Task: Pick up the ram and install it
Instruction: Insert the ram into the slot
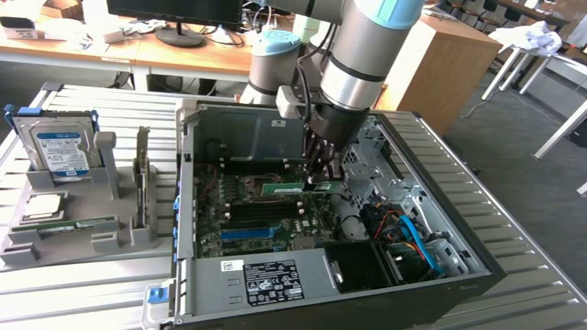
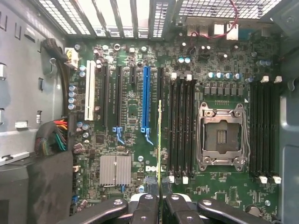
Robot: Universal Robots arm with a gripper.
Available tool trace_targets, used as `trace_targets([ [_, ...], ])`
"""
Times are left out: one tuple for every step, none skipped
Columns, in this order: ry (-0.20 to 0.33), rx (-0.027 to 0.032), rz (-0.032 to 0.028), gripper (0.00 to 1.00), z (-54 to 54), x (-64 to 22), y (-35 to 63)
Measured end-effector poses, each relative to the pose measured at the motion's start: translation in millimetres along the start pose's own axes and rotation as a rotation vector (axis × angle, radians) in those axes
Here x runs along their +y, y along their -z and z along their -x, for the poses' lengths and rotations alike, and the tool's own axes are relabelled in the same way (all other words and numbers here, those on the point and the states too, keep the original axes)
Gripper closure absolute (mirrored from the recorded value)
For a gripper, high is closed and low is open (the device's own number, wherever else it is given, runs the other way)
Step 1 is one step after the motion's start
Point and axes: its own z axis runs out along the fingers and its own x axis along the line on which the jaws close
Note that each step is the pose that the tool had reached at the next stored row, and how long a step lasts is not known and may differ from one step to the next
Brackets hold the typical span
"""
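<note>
Over motherboard (image 2: 219, 196), gripper (image 2: 161, 201) pinched narrow on ram (image 2: 160, 140) (edge-on); long axis parallel to black memory slots (image 2: 181, 126) just beside

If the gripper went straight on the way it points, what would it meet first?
The ram held in the gripper would touch first: the motherboard beside the black memory slots, probably; depth is unclear.
</note>
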Motion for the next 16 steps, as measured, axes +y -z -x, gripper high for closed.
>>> trace_targets([
  [0.000,0.0000,0.0001,0.87,1.1,0.0,-0.4],
  [0.000,0.0000,0.0000,0.87,2.4,-0.1,-0.7],
  [0.000,0.0001,0.0001,0.87,3.9,-0.1,-1.0],
  [0.000,-0.0001,0.0000,0.87,5.7,-0.1,-1.4],
  [0.000,0.0000,0.0000,0.87,7.7,-0.2,-1.8],
  [0.000,0.0000,0.0000,0.87,9.8,-0.2,-2.2],
  [0.000,-0.0001,0.0001,0.87,11.7,-0.2,-2.6],
  [0.000,-0.0001,0.0001,0.87,13.5,-0.3,-2.9],
  [0.000,0.0001,0.0002,0.87,15.1,-0.3,-3.3],
  [0.000,0.0000,0.0001,0.87,16.5,-0.3,-3.7],
  [0.000,-0.0001,0.0000,0.87,17.8,-0.4,-4.2],
  [0.000,-0.0001,0.0000,0.87,19.0,-0.4,-4.6],
  [0.000,0.0000,0.0001,0.87,20.1,-0.5,-5.0],
  [0.000,0.0000,0.0000,0.87,21.2,-0.5,-5.5],
  [0.000,0.0000,0.0001,0.87,22.2,-0.5,-6.0],
  [-0.001,0.0000,0.0000,0.87,23.2,-0.5,-6.4],
])
